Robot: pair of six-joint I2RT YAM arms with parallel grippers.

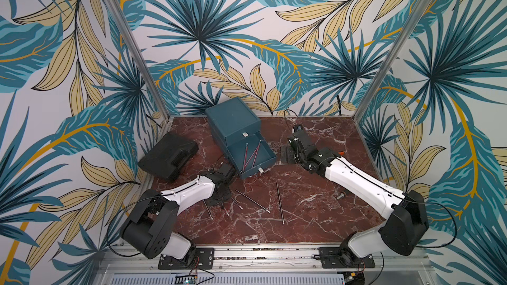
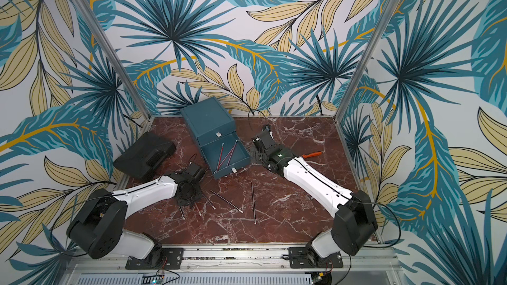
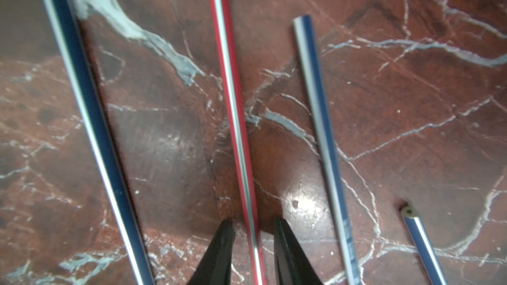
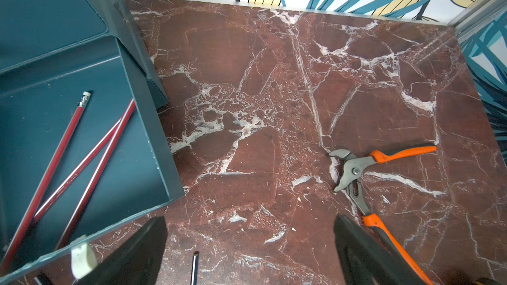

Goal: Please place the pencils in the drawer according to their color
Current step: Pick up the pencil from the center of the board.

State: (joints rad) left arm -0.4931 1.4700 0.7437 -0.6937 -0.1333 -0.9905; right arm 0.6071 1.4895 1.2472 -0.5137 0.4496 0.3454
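The dark teal drawer chest (image 1: 233, 122) stands at the back, with one drawer (image 1: 270, 157) pulled out and three red pencils (image 4: 55, 160) lying inside. Several black pencils (image 1: 252, 201) lie loose on the marble in front. My left gripper (image 3: 253, 224) points down at the table and is narrowly open. Its fingers straddle a red pencil (image 3: 235, 122) with a small gap on each side. Dark pencils (image 3: 321, 122) lie either side of it. My right gripper (image 4: 251, 220) is wide open and empty, raised beside the open drawer's right wall (image 4: 153, 132).
A flat black case (image 1: 168, 154) sits at the left, near the left arm. Orange-handled pliers (image 4: 354, 171) lie to the right of the right gripper. A small metal knob (image 1: 341, 196) rests by the right forearm. Patterned walls enclose the table.
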